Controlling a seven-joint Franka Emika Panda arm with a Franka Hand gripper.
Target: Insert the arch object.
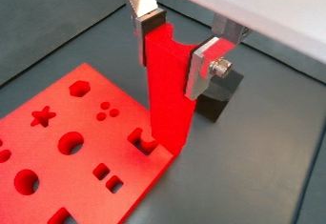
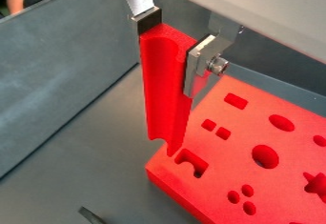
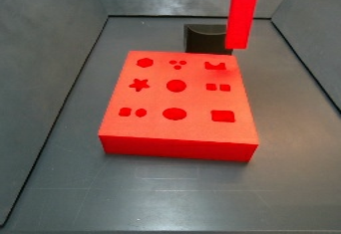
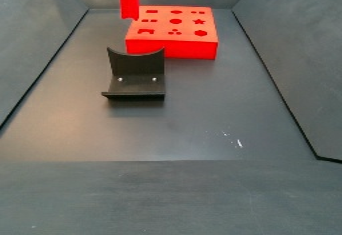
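Only the wrist views show the gripper [image 1: 178, 39], clamped on one upright arch object [image 1: 167, 85] over one red board [image 3: 177, 104]; side views show one fixture [image 4: 135, 75].

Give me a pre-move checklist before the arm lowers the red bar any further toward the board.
1. Grip: the gripper is shut on the arch object, with silver fingers on both sides: ok.
2. Bar attitude: it hangs upright in both wrist views: ok.
3. Target hole: the arch-shaped hole near the holed board's edge is unobstructed: ok.
4. Alignment: the bar's lower end is at or beside that hole in a wrist view, but whether it is centred over it: cannot tell.
5. Depth: the tip is still above the board, not in the hole or resting on the surface: ok.
6. Clearance: the dark block stands apart from the board: ok.
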